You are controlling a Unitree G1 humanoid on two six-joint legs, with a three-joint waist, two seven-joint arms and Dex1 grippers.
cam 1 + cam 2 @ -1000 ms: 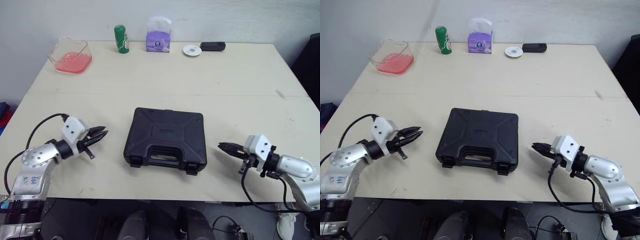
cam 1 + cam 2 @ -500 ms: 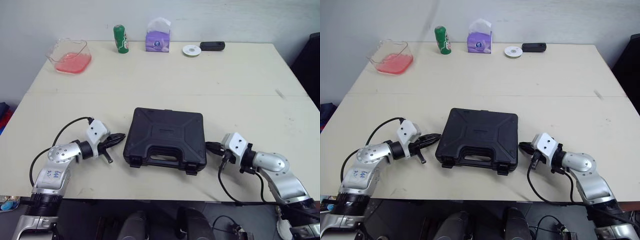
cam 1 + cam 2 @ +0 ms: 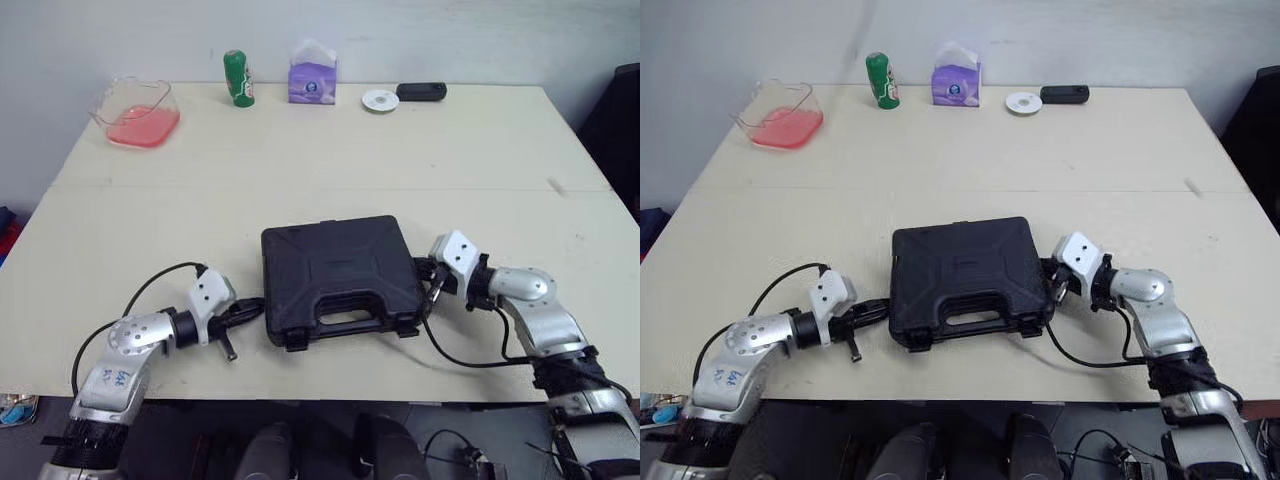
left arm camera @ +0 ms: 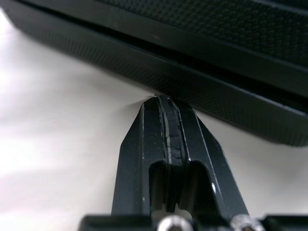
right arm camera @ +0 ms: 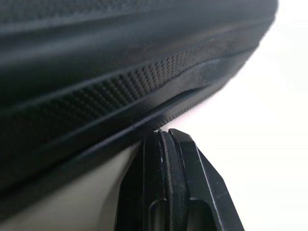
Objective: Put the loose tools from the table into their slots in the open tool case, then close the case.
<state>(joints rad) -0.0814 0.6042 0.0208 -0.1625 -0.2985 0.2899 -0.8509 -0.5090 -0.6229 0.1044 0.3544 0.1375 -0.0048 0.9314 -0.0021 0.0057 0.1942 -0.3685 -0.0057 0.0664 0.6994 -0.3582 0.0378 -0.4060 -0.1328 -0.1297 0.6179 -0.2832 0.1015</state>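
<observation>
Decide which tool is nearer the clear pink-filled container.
Left. The left tool sits at the closed tool case's left edge, same side as the container; the right tool is at the case's right edge, farther off.

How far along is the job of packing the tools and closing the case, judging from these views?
Done, it seems: the tool case lies on the table with its lid down, so the tools are presumably inside. In hand: the left gripper and right gripper, both shut, have their tips against the case's opposite sides. Left: perhaps only the front latches; whether they are fastened cannot be told.
</observation>
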